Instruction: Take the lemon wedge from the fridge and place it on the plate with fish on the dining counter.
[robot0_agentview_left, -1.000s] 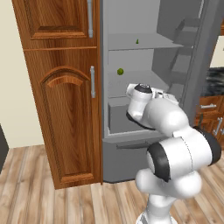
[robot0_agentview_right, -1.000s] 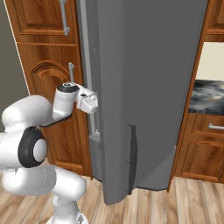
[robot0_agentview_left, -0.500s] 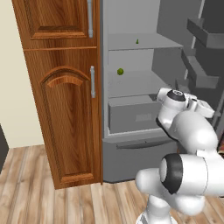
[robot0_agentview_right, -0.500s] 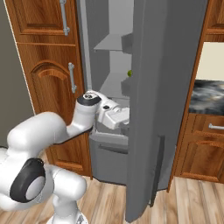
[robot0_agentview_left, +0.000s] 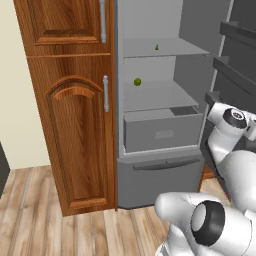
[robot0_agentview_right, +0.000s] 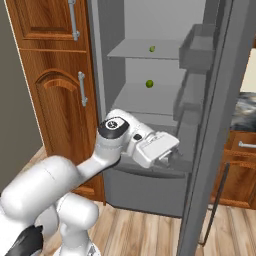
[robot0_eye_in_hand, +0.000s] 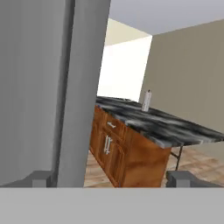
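gripper (robot0_agentview_right: 172, 156) jaws spread wide, holding nothing, low beside the open fridge door (robot0_agentview_right: 220, 125) | lemon wedge (robot0_agentview_left: 156, 47) on the top fridge shelf (robot0_agentview_left: 165, 49), pointing up | wedge lies well above the gripper, deeper inside | green ball (robot0_agentview_left: 137, 81) one shelf lower

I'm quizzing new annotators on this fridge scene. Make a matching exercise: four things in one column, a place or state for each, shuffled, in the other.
Things:
1. lemon wedge
2. round green ball
3. fridge door
4. end effector

Places or states:
A. swung open
B. on the upper shelf
C. open, holding nothing
D. on the shelf above the drawer

Pairs: 1-B, 2-D, 3-A, 4-C
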